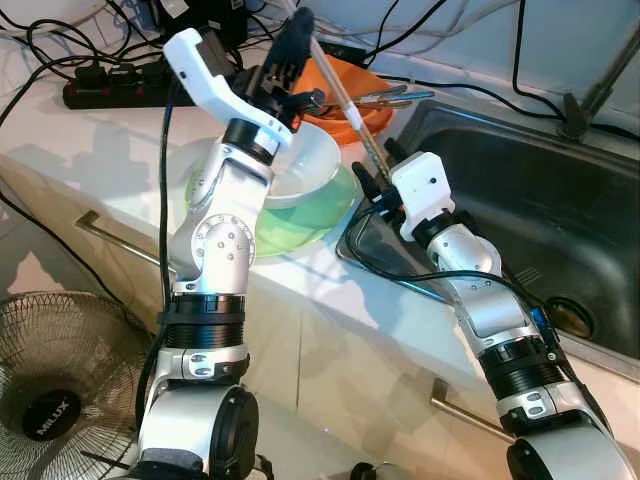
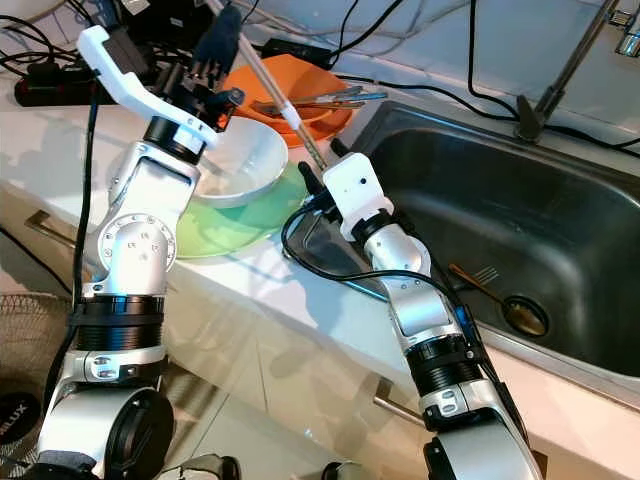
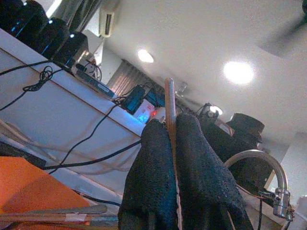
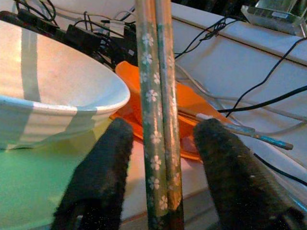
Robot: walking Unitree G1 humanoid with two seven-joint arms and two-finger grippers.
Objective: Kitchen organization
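**Chopsticks held between two arms at the sink's edge**

A pair of chopsticks (image 4: 159, 110), green with small white flowers, slants up over the tabletop (image 1: 90, 150) beside the sink (image 2: 560, 210). The left gripper (image 1: 297, 35) has its jaws closed on the upper end: in the left wrist view the two black fingers (image 3: 148, 177) press together with the thin sticks squeezed between them. The right gripper (image 4: 163, 163) sits at the lower end, by the sink's near left corner. Its jaws stand apart, one finger on each side of the sticks with a gap on both sides, so they are not clamped on them.

Under the left arm, a white bowl (image 1: 300, 165) rests on a pale green plate (image 1: 310, 220), close to the tabletop's front edge. Behind them, nearer the back edge and just beside the sink's rim, lies an orange plate (image 2: 300, 85) carrying more utensils (image 2: 330, 100), their handles pointing toward the sink.

Down in the steel basin a spoon (image 2: 480, 285) lies near the drain (image 2: 525, 315). A tap (image 2: 570, 65) rises from the back rim. A black power strip (image 1: 110, 90) and a tangle of cables (image 1: 60, 45) run along the back edge of the tabletop at its left end. On the floor, in front of the cabinet, stands a fan (image 1: 60, 375) with a wire cage.
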